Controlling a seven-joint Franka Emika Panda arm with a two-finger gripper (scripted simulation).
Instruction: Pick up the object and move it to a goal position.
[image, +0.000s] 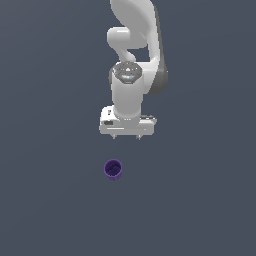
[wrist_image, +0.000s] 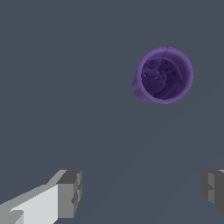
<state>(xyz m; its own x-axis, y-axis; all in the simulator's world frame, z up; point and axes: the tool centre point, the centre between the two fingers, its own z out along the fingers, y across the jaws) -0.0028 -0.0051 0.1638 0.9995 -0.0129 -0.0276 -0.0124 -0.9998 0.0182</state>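
The object is a small dark purple cup (image: 113, 169) with a hollow top, standing upright on the grey floor. In the wrist view the cup (wrist_image: 162, 75) shows from above, its opening facing the camera. My white gripper (image: 127, 136) hangs above the floor, apart from the cup, which sits lower in the exterior view and slightly toward its left. The gripper (wrist_image: 141, 192) is open and empty; its two grey fingertips (wrist_image: 70, 192) stand wide apart with nothing between them.
The white arm (image: 135, 60) rises behind the gripper toward the top of the exterior view. A plain grey floor (image: 50, 200) lies all around.
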